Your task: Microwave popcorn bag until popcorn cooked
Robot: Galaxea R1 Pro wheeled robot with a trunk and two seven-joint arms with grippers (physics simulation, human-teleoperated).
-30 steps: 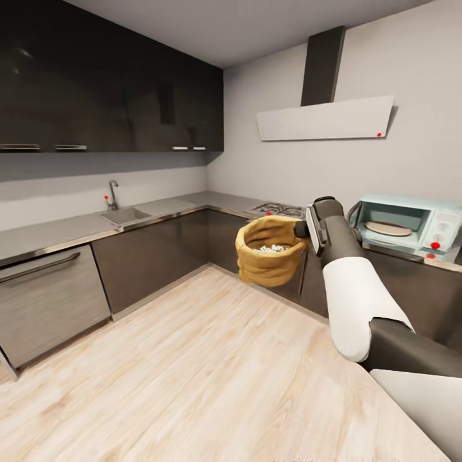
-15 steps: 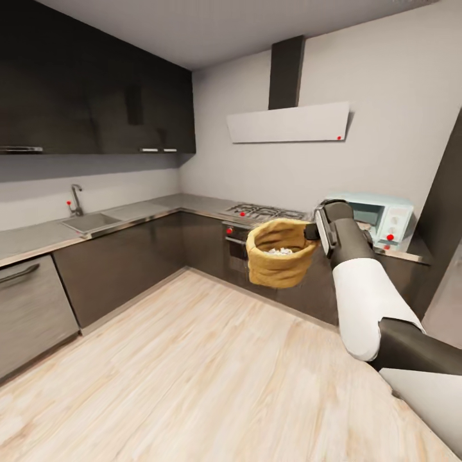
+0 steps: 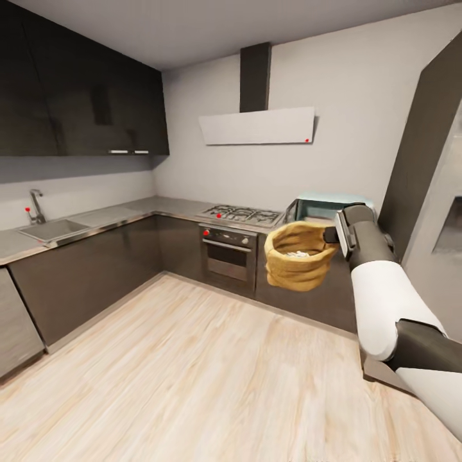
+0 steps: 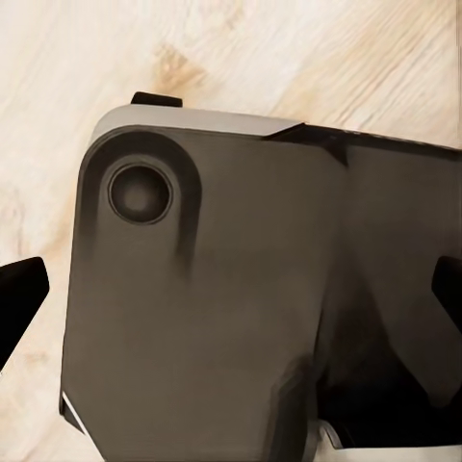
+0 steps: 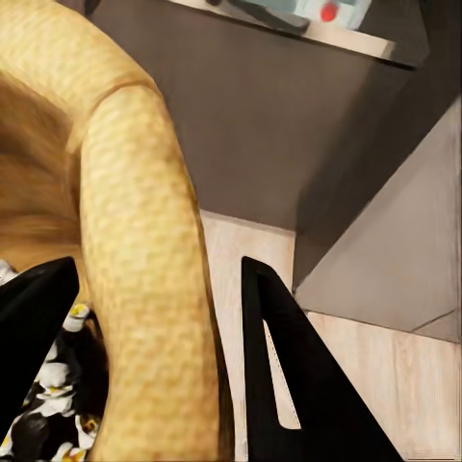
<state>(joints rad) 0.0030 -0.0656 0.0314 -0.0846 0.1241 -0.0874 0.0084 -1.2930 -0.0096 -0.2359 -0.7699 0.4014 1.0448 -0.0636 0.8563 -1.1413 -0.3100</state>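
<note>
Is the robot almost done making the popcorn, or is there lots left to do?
Some is done. The popcorn bag is already off the countertop, and the right gripper pinches its rolled rim, holding it in the air above the floor. Whitish popcorn sits inside. Right now the bag hangs in front of the microwave. Still left: putting the bag inside and heating it.

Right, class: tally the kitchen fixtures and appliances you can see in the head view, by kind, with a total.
Sink: 1
Faucet: 1
Stovetop: 1
Oven: 1
Range hood: 1
Microwave: 1
Refrigerator: 1
Total: 7
</note>
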